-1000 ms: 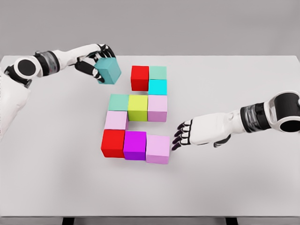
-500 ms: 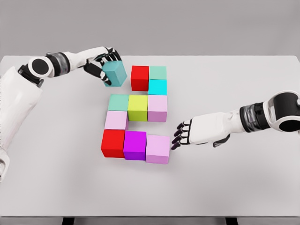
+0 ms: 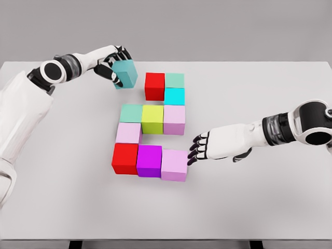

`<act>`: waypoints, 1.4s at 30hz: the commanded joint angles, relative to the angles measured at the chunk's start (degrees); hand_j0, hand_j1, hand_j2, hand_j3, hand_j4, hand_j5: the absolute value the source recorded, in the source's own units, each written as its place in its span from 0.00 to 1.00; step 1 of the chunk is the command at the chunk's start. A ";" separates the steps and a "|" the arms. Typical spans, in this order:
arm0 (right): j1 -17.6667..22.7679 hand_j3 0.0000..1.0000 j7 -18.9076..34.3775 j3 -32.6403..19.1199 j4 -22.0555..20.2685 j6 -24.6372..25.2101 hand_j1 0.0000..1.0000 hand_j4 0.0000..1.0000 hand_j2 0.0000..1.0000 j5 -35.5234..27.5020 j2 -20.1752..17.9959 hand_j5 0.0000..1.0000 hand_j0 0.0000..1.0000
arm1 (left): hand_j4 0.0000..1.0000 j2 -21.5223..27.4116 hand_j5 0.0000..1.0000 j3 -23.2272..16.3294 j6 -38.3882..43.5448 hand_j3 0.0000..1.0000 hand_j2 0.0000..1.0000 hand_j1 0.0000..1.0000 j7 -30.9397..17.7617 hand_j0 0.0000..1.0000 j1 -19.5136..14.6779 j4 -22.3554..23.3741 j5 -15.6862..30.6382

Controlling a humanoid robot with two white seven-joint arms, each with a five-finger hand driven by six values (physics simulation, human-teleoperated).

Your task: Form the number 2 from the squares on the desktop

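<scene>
The left hand [image 3: 115, 63] is closed around a teal cube [image 3: 126, 73], fingers wrapped over its top and near side; the cube is tilted and sits just left of the upper red cube [image 3: 154, 86], with a gap between them. Whether the teal cube touches the white table [image 3: 62, 197] cannot be determined. The right hand [image 3: 210, 147] lies low over the table with fingers extended and loosely spread, grasping nothing; its dark fingertips [image 3: 193, 154] are at or touching the right face of the lower-right pink cube [image 3: 174, 165]. Block layout: top row, the upper red cube with a mint cube [image 3: 175, 80] at its right; a cyan cube [image 3: 175, 96] directly below the mint one. Middle row, left to right: a green cube [image 3: 131, 112], a yellow-green cube [image 3: 152, 119], a pink cube [image 3: 174, 120]. Below the green cube sits a pale pink cube [image 3: 128, 133]. Bottom row: a lower red cube [image 3: 125, 158], a magenta cube [image 3: 149, 161], then the lower-right pink cube.
</scene>
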 commanded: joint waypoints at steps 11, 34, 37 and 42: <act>0.00 1.00 -0.02 -3.55 1.61 0.13 1.00 1.00 1.00 -0.36 -0.30 1.00 1.00 | 0.30 -3.32 0.30 0.44 2.50 0.30 0.30 0.30 2.89 0.30 0.17 -0.11 -6.43; 33.13 1.00 -0.02 -32.65 10.75 0.13 1.00 1.00 1.00 -35.07 -18.14 1.00 1.00 | 0.41 -4.81 0.41 0.62 3.30 0.41 0.41 0.41 2.97 0.41 1.32 -0.82 -8.98; 33.22 1.00 -0.02 -35.11 11.90 0.13 1.00 1.00 1.00 -35.16 -14.55 1.00 1.00 | 0.48 -4.90 0.48 0.62 3.30 0.48 0.48 0.48 2.97 0.48 1.32 -0.82 -8.98; 33.66 1.00 -0.02 -36.95 12.86 0.13 1.00 1.00 1.00 -35.16 -11.29 1.00 1.00 | 0.68 -4.90 0.68 0.62 3.38 0.68 0.68 0.68 2.97 0.68 1.49 -0.90 -8.98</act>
